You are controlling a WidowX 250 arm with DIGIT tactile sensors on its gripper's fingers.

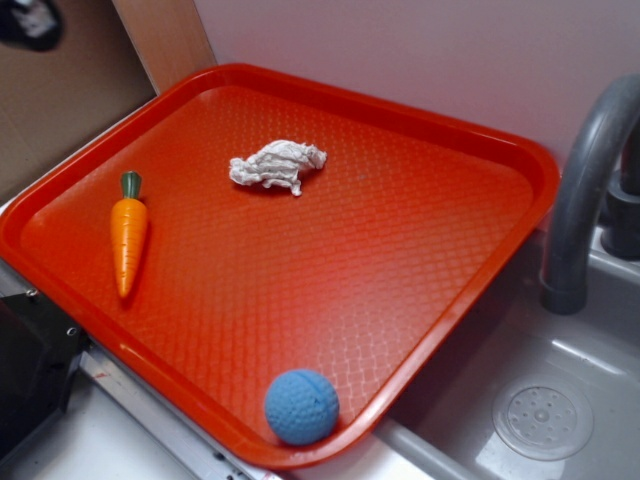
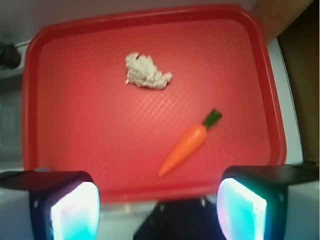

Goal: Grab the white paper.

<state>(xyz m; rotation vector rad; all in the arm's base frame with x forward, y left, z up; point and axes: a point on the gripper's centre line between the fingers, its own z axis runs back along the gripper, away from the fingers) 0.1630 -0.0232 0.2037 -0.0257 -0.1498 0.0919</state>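
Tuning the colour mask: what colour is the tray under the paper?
Red-orange, with a fine diamond texture. The tray shows best in the exterior view, the paper lying on it.

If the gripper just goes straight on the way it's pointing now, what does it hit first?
Probably bare tray. The open gripper looks down at its near part, with the carrot slightly right of centre and the white paper farther on. Depth is unclear from the wrist view.

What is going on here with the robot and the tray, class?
A robot arm is set to grab the paper, which lies crumpled near the far side of the red tray. Nothing is held yet: in the wrist view the gripper is open, its fingers spread apart and hanging over the tray's near edge, away from the paper. A toy carrot and a blue ball also lie on the tray, beside a sink.
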